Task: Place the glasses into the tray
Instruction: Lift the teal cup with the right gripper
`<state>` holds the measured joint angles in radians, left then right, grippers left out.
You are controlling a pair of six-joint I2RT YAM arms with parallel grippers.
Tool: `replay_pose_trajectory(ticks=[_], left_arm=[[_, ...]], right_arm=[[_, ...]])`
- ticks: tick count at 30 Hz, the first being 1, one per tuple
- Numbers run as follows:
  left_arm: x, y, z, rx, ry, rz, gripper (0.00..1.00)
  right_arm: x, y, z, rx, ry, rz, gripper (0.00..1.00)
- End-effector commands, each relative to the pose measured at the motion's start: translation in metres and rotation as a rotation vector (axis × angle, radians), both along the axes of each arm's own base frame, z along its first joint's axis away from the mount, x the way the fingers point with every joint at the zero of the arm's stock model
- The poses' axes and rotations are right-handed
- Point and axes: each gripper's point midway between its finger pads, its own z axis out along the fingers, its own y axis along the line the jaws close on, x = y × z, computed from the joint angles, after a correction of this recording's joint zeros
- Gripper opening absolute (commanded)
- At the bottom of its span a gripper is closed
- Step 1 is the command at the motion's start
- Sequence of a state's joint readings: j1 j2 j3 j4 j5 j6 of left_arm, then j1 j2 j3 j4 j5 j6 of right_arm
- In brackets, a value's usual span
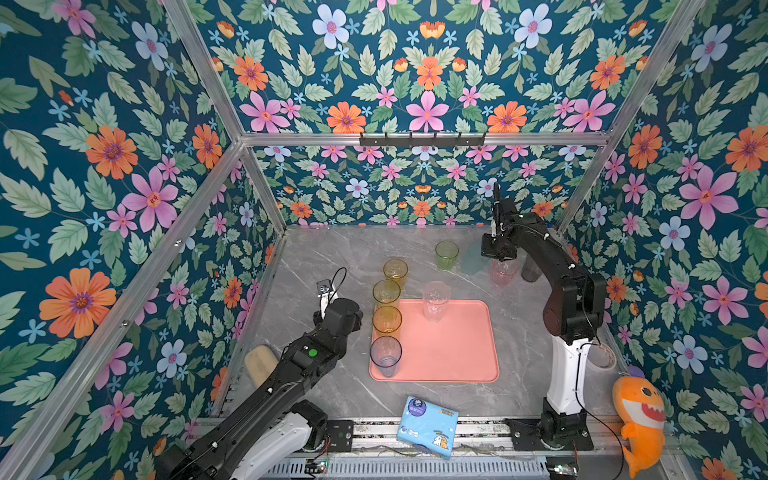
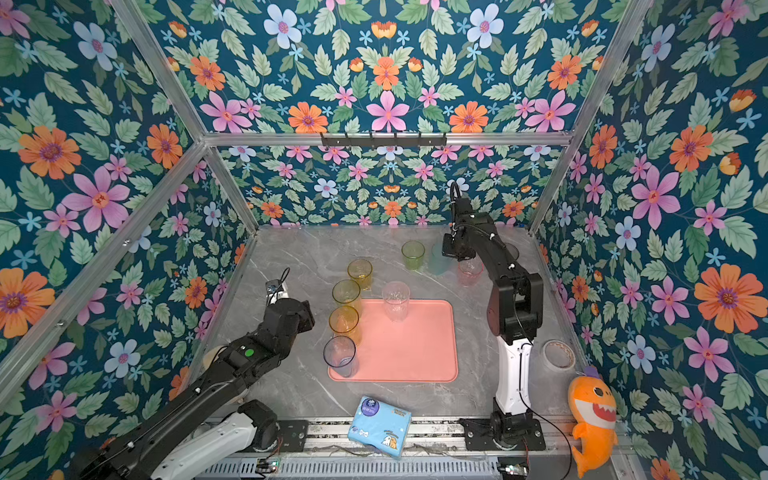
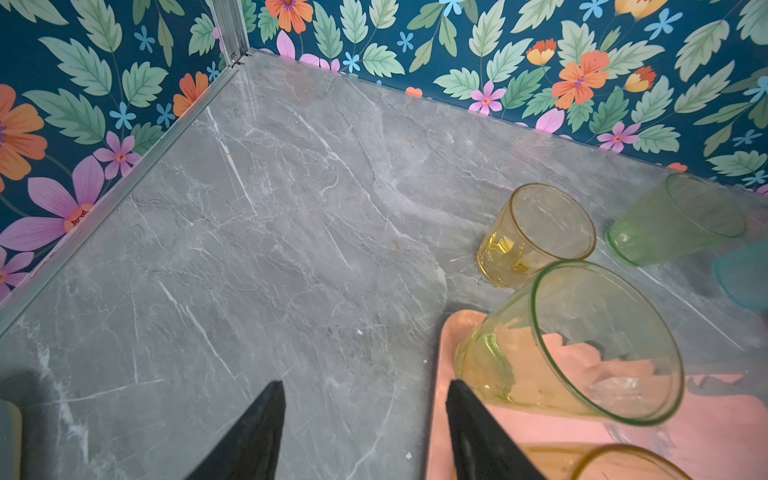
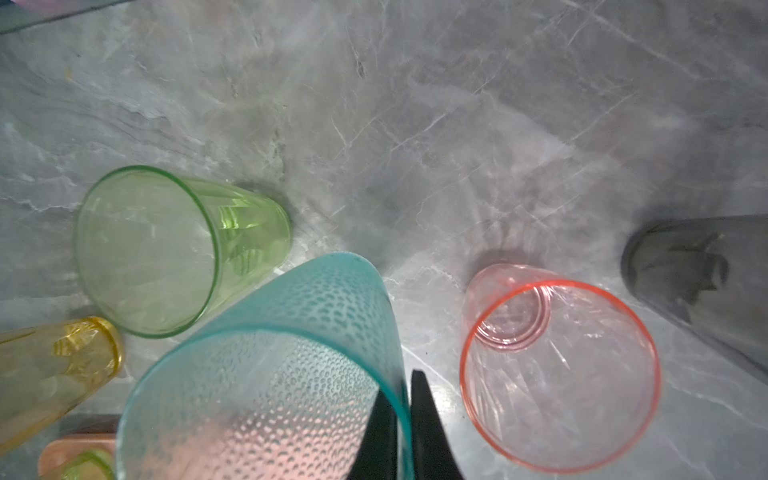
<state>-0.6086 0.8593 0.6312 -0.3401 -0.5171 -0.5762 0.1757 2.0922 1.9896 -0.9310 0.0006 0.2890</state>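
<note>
Teal glass (image 4: 266, 374) on the marble (image 4: 457, 124) beyond the tray (image 1: 449, 357), between green glass (image 4: 145, 249) and pink glass (image 4: 561, 374) | step: grasp, our right gripper (image 4: 399, 384) pinches its rim | our left gripper (image 3: 365, 386) gapes empty beside the tray | next we lift straight, clearing neighbours, onto bare tray

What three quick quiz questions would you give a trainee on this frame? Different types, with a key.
1. True or false: the right gripper is shut on the rim of the teal dimpled translucent tumbler, one finger inside and one outside.
2. Pick one. The left gripper is: A) open, nothing between its fingers; B) shut on a glass; C) shut and empty.
3. Short answer: does the short pink translucent tumbler stand on the flat salmon-pink rectangular tray or on the grey marble-look table?

Key: 1 true; 2 A; 3 on the table.
</note>
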Motion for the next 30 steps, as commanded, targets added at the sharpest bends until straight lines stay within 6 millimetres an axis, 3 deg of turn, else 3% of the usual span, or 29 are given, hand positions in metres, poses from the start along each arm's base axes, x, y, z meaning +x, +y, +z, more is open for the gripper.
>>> replay_pose_trajectory(ticks=[1, 16, 30], left_arm=[[0.001, 0.001, 0.005, 0.004, -0.011, 0.002, 0.64], [0.001, 0.001, 0.008, -0.001, -0.022, -0.001, 0.65], [0.0, -0.002, 0.011, -0.027, -0.026, -0.01, 0.64]], right_arm=[[-0.014, -0.001, 0.012, -0.001, 0.009, 0.0, 0.01], [-0.061, 0.003, 0.07, -0.038, -0.038, 0.02, 0.0], [-0.118, 0.005, 0.101, -0.083, -0.057, 0.05, 0.0]])
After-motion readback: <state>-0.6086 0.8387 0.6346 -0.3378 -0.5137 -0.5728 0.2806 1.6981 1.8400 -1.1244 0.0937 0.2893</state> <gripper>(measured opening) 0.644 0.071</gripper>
